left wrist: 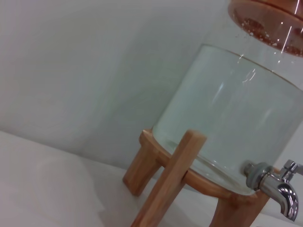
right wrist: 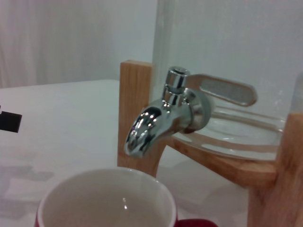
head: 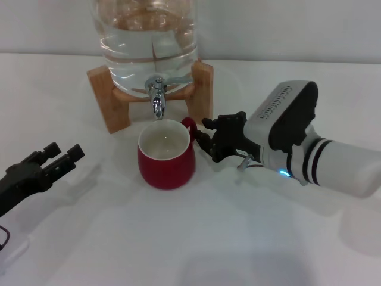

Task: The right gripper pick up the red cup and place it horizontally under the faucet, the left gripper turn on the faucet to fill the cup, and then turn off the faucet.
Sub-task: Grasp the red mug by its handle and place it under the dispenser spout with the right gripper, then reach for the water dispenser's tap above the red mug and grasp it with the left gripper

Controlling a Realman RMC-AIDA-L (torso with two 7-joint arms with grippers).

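While the red cup (head: 166, 155) stands upright under the faucet (head: 156, 98), the right gripper (head: 209, 138) grips its handle. The left gripper (head: 58, 156), fingers apart, waits near the table's left edge, the faucet ahead to its right.

Glossy red cup (head: 166, 158), off-white inside; chrome faucet (head: 157, 95); tan wooden stand (head: 110, 101)

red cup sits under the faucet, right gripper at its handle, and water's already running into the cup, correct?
Not quite: no water is running. The right wrist view shows the faucet spout dry and the red cup empty. The rest holds: the cup stands under the faucet, with the right gripper at its handle.
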